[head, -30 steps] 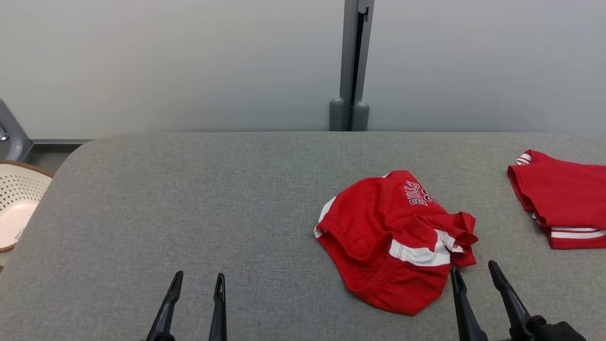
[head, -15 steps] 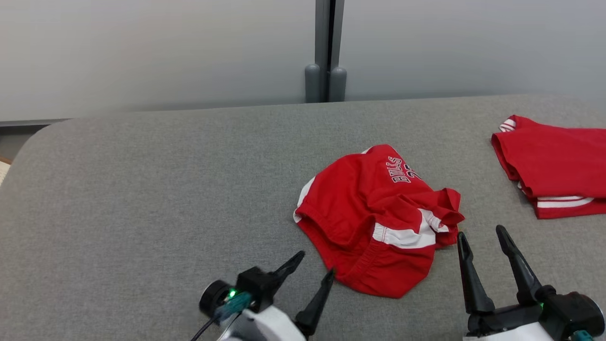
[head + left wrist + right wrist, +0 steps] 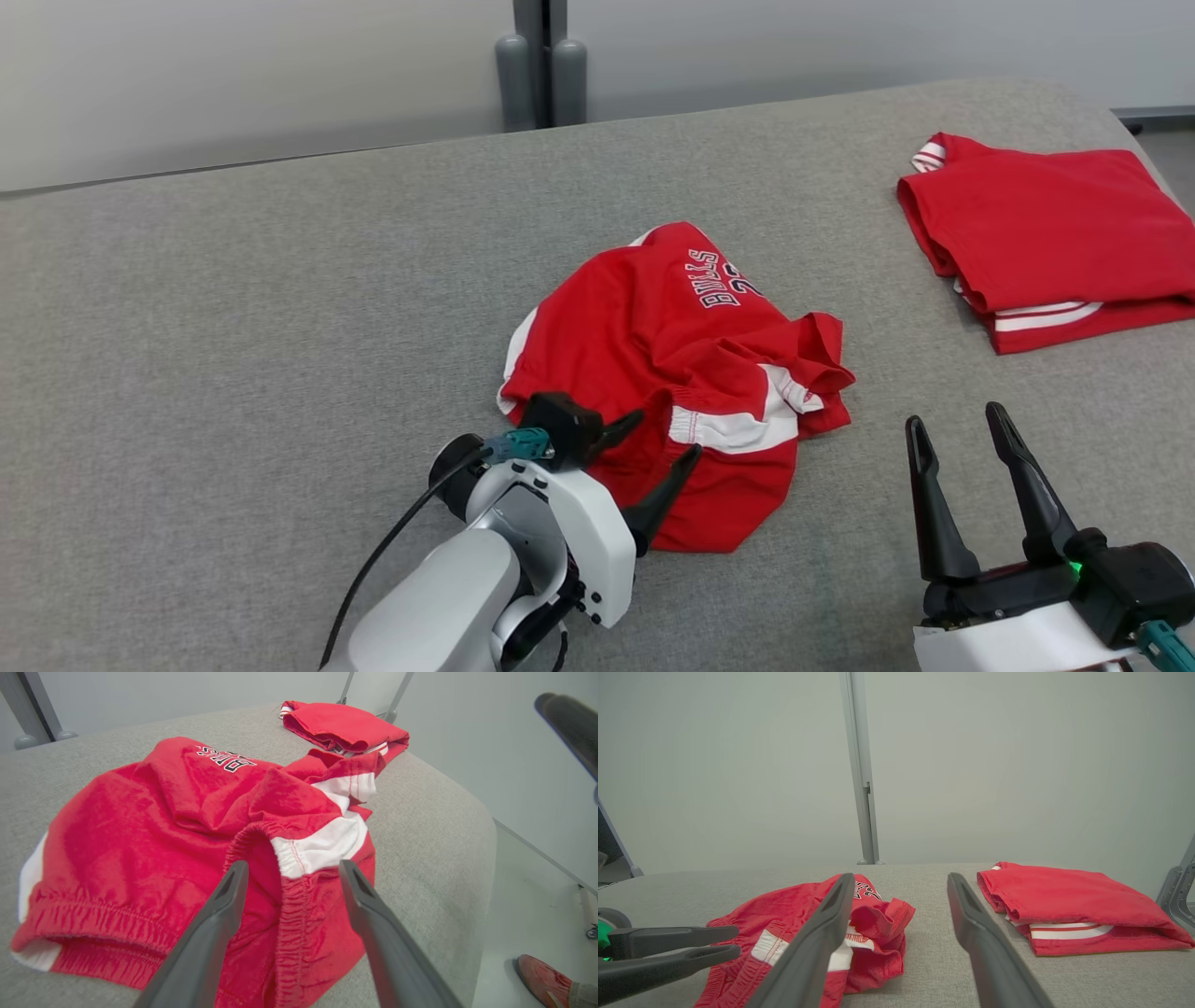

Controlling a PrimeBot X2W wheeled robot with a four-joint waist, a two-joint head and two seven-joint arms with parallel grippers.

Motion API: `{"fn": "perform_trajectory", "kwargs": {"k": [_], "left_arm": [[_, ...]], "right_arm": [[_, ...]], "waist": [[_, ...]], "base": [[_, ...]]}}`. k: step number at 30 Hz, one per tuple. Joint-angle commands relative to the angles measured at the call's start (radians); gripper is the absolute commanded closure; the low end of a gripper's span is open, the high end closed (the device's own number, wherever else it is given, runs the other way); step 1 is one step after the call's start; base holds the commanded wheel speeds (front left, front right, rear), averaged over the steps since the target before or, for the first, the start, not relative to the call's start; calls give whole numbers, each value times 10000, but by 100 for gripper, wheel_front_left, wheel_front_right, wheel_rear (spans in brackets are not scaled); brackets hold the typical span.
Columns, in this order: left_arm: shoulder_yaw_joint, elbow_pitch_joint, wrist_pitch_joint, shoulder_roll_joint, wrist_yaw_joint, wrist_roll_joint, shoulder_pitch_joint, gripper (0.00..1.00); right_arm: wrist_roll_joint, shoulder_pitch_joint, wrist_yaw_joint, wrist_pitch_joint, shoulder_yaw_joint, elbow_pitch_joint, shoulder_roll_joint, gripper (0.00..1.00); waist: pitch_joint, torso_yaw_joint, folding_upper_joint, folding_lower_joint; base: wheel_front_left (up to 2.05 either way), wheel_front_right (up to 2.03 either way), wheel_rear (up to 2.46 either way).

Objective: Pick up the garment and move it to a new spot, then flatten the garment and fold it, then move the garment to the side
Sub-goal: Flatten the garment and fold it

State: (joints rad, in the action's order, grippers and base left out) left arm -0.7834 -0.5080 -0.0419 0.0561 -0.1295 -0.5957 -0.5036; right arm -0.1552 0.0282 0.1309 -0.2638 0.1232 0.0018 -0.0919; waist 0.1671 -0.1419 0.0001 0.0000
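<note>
garment: crumpled red shorts with white side stripes and dark lettering (image 3: 672, 364), bunched on the grey cloth-covered table (image 3: 233, 327), right of centre; not lifted
left fingers (image 3: 670, 485): spread wide and empty, at the shorts' near-left edge; in the left wrist view the gathered elastic waistband (image 3: 294, 914) sits between them; contact with the cloth can't be told
right fingers (image 3: 929, 504): spread wide and empty, near the shorts' near-right corner, apart from the cloth
other: folded red garment with white stripes (image 3: 1036, 224), far right corner, well apart from the shorts
done: no step shows as finished
stage (judged): approach for the first pick
left: grasp, lift, relocate, flatten, fold, move aside
</note>
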Motion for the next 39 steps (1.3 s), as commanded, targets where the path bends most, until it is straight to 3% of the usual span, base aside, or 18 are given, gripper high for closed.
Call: {"fn": "perform_trajectory", "kwargs": {"k": [1, 17, 18, 19, 21, 23, 30, 39], "left_arm": [[-51, -117, 65, 172, -6, -146, -227, 0], [-844, -563, 236, 388, -7, -969, -859, 0], [-885, -586, 250, 400, -7, -1011, -886, 15], [-933, -603, 277, 402, -7, -1074, -883, 46], [-986, -601, 443, 423, -7, -1122, -916, 66], [-1035, -631, 600, 419, -7, -1196, -945, 100], [-1309, -341, 1307, 489, -8, -1662, -602, 100], [-881, 1016, 2312, 1378, 264, -1822, 297, 100]], "right_arm": [[-13, -105, -5, -7, 18, 14, -1, 0], [-60, -244, -5, -7, 3, 9, 38, 0], [-57, -238, -5, -7, 2, 9, 39, 0], [-55, -234, -5, -6, -3, 13, 41, 0], [-101, -277, -5, -6, -34, -118, 56, 0], [-132, -235, -5, -6, -38, -230, 58, 0], [-211, -57, -5, -6, -336, -504, 77, 0], [-1085, 99, -5, -8, 303, 335, -382, 0]], "waist": [[74, -162, -1, 0], [261, -592, -1, 0], [269, -605, -1, 0], [276, -615, -1, 0], [298, -618, -1, 0], [311, -602, -1, 0], [236, -185, -1, 0], [230, 1019, -1, 0]], "base": [[0, 0, 0], [0, 0, 0], [0, 0, 0], [0, 0, 0], [0, 0, 0], [0, 0, 0], [0, 0, 0], [0, 0, 0]]}}
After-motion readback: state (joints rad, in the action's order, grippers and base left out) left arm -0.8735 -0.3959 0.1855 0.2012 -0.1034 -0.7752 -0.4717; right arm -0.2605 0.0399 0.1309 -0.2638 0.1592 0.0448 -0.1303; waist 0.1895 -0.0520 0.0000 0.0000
